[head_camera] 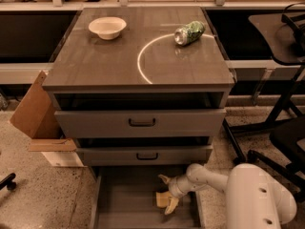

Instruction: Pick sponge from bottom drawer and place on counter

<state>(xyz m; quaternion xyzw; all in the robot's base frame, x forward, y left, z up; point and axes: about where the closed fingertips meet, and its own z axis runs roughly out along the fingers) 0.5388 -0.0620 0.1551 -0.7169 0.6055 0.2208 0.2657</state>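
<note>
The bottom drawer (119, 199) is pulled out at the foot of the cabinet. The yellow sponge (160, 199) lies on the drawer's grey floor, right of centre. My gripper (164, 194) reaches into the drawer from the right. Its pale yellow fingers are spread, one above the sponge (163, 179) and one just below it (170, 206), so the sponge sits between them. The gripper looks open. The counter (105, 61) with its white arc is the cabinet top above.
A white bowl (107, 27) and a crushed green can (188, 33) sit on the counter. The two upper drawers stand slightly open. A cardboard box (35, 113) is left of the cabinet, and black chair legs (267, 128) are to the right. My white arm housing (259, 199) fills the lower right.
</note>
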